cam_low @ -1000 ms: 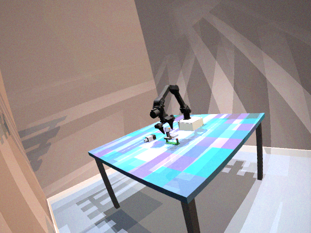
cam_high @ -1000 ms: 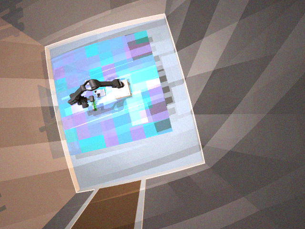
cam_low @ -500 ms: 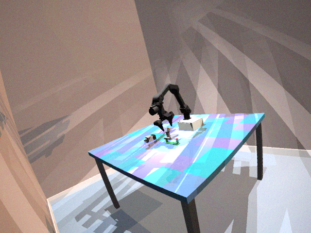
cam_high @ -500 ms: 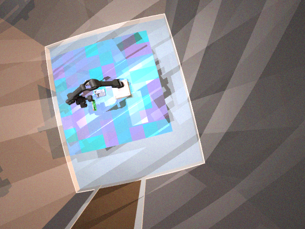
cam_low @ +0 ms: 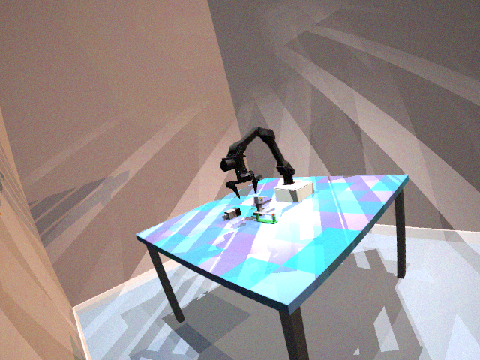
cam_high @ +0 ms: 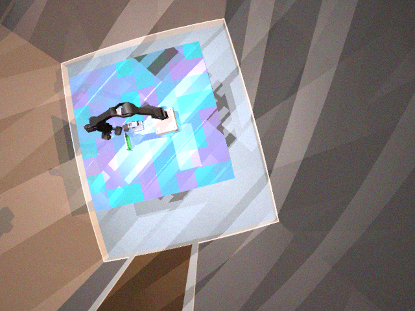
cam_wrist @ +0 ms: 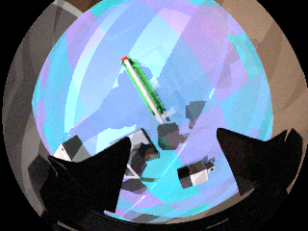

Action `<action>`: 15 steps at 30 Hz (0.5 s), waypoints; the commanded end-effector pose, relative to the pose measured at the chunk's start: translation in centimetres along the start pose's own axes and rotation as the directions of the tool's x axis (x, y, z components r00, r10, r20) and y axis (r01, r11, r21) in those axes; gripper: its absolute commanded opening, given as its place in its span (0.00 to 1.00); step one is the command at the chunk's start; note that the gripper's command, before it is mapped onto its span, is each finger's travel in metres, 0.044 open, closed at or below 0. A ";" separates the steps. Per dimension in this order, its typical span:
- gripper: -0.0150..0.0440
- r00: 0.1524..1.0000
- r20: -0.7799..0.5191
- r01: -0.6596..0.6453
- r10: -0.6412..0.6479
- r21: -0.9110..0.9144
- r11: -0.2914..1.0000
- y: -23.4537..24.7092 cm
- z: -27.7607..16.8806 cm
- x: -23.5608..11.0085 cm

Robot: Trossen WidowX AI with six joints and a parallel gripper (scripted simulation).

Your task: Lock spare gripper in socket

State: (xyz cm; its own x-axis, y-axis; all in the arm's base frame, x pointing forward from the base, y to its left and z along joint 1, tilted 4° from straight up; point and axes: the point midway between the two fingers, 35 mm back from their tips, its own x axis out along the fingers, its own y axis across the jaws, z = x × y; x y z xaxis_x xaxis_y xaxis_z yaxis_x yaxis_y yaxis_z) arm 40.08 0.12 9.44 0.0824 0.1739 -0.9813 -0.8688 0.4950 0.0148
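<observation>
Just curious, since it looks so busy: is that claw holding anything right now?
No. The gripper hangs above the table with its fingers spread wide and nothing between them.

In the exterior view the gripper hangs with fingers spread wide and nothing between them, well above the table, so there is open air beneath it on all sides. Below and to its right in that frame stand the only obstacles: the grey mount upright on its grey base, with the lock pin lying along the green tray beside it, and the small spare gripper just left of them, a narrow gap between. The arm's pale pedestal blocks the upper right. The lower and right parts of the tabletop hold nothing that would hinder a pass.
</observation>
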 end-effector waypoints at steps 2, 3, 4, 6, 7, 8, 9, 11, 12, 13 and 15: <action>1.00 0.980 0.045 0.144 -0.192 0.504 0.852 -4.2 -7.6 -0.2; 1.00 0.973 0.045 0.159 -0.226 0.581 0.798 -4.7 -9.0 -0.2; 1.00 0.965 0.043 0.169 -0.258 0.650 0.741 -5.1 -10.3 -0.3; 1.00 0.948 0.036 0.179 -0.317 0.763 0.621 -5.7 -12.8 -0.4; 1.00 0.938 0.032 0.179 -0.346 0.810 0.559 -5.9 -14.0 -0.5; 1.00 0.927 0.026 0.175 -0.375 0.851 0.494 -6.1 -15.2 -0.6; 1.00 0.914 0.021 0.169 -0.404 0.888 0.428 -6.3 -16.4 -0.7; 1.00 0.889 0.013 0.148 -0.457 0.937 0.315 -6.6 -18.3 -1.0; 1.00 0.882 0.012 0.141 -0.472 0.948 0.286 -6.7 -18.7 -1.1; 1.00 0.878 0.011 0.137 -0.478 0.952 0.273 -6.7 -19.0 -1.1; 1.00 0.878 0.011 0.137 -0.478 0.952 0.273 -6.7 -19.0 -1.1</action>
State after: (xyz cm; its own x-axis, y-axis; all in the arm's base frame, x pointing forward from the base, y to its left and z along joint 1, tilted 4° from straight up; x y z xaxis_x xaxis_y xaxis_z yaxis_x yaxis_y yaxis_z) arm 37.28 -17.89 6.57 0.4431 -0.0329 -0.8959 0.1077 0.9940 0.0168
